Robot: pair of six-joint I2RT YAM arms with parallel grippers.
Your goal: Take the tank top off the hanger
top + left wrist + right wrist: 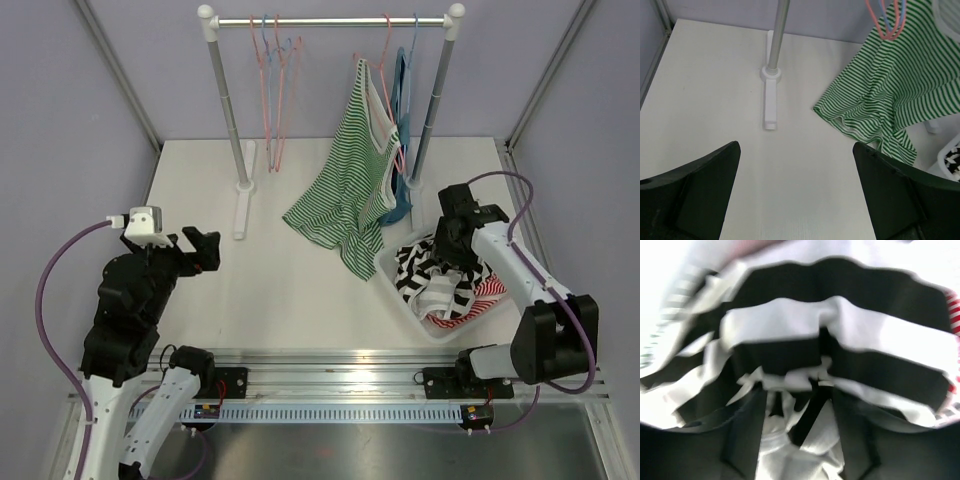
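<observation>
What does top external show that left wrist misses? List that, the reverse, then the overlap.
Top external only: the whole rail, and the right end effector down in the basket of striped laundry. Left wrist only: no new objects, just a closer look at the hem. Both: the green striped tank top hanging down to the table, the rack's left post foot, the open left end effector.

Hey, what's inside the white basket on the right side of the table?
A black-and-white striped garment and a red-and-white striped garment, bunched together. What lies under them in the basket is covered.
</observation>
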